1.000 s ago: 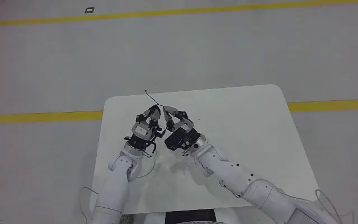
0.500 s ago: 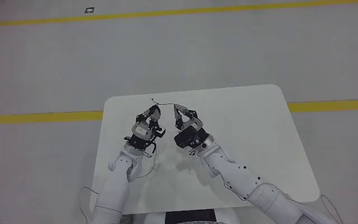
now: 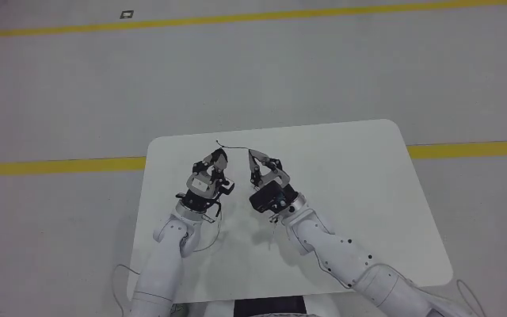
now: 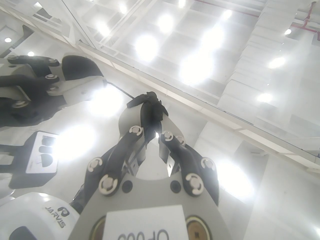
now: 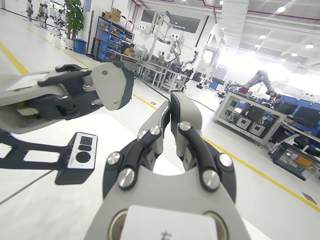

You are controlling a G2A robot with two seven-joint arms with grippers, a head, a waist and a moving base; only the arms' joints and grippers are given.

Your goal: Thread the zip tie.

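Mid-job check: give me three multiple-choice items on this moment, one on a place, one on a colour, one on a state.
1. Where is the zip tie? A lying loose, untouched; B strung between left claw and right claw; C on the floor.
2. Its colour? A black; B white; C yellow.
3. The right claw is: A wide open; B half open; C shut.
Answers: B, its strand runs claw to claw above the table; A, dark against the white top; C, the fingers meet.
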